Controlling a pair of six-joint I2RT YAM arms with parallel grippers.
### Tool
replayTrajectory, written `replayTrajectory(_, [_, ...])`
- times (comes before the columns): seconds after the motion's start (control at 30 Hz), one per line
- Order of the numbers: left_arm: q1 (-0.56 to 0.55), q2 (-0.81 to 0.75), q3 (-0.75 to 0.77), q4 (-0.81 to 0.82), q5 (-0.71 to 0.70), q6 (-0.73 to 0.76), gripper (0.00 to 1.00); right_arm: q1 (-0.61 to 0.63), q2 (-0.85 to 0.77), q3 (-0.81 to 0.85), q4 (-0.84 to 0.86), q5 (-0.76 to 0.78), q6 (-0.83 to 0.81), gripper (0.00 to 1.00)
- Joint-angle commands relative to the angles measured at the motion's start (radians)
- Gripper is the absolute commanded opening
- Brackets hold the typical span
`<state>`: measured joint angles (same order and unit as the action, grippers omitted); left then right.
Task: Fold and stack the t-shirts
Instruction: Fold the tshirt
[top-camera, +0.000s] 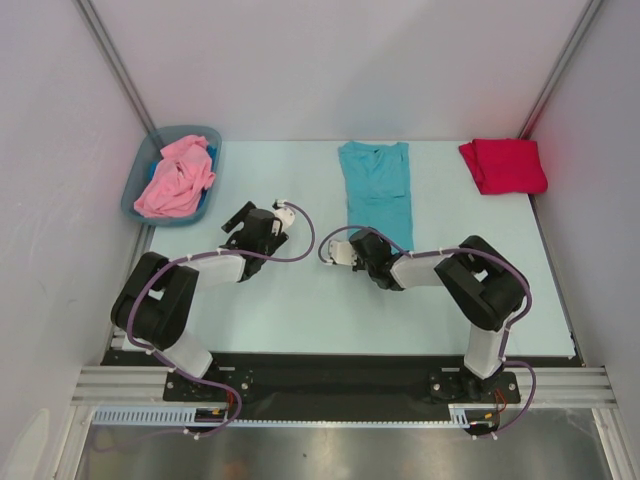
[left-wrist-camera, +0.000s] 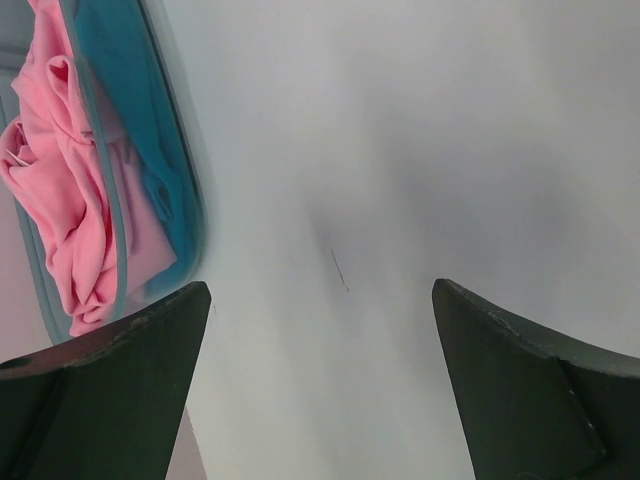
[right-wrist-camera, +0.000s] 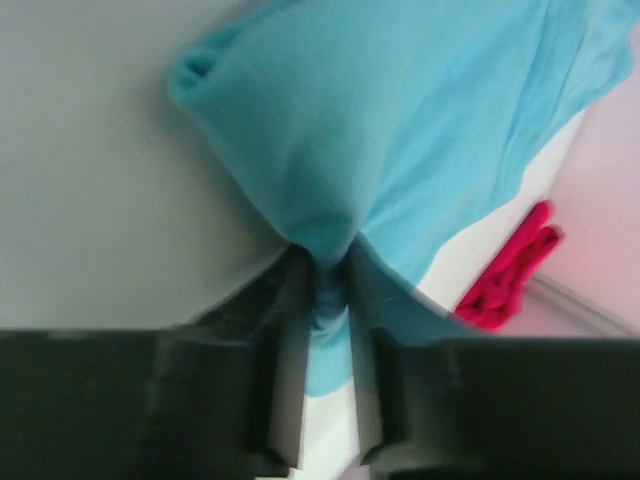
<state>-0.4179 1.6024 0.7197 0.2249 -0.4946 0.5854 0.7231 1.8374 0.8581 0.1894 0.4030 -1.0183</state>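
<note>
Cloth at the near edge of the teal t-shirt (right-wrist-camera: 400, 130) is clamped between the fingers of the right hand (right-wrist-camera: 322, 268), which are drawn together on a bunched fold; the fabric is seen fanning out from that pinch, so the hem is judged to be gathered for carrying over toward the collar. From above, the teal t-shirt (top-camera: 377, 185) is laid out as a narrow strip at the middle of the far side of the table (top-camera: 300, 300), collar away from the arms; its sleeves are judged to be tucked in already, with the lengthwise fold not yet made. The right hand (top-camera: 372, 243) is reached in low at the strip's near end, where the cloth can be lifted without disturbing the rest.

The red t-shirt (top-camera: 503, 165) is set as a compact folded square at the far right corner, well apart from the teal one; it is taken to be the base of the stack. The pink t-shirt (top-camera: 175, 180) is left crumpled in the bin (top-camera: 135, 195) at the far left, with some blue cloth (left-wrist-camera: 150, 150) beside it whose nature cannot be told.

The left hand (top-camera: 248, 222) is held over bare table near the bin; its fingers (left-wrist-camera: 110, 390) are spread wide apart with nothing between them; it is judged to be kept clear of the fold and placed ready for the pink garment.
</note>
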Motion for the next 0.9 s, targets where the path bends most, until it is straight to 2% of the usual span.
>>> replayTrajectory(0.0, [0.005,-0.024,0.004,0.036,-0.013,0.013,1.0,-0.007,0.045,-0.031,-0.157,-0.053,0.035,0.0])
replayTrajectory(0.43, [0.005,-0.01,0.004,0.042,-0.013,0.021,1.0,0.055,-0.13,0.045,-0.34,-0.03,0.037,0.0])
replayTrajectory(0.87, [0.004,-0.021,0.001,0.033,-0.006,0.017,1.0,0.068,-0.161,0.09,-0.317,0.016,-0.019,0.0])
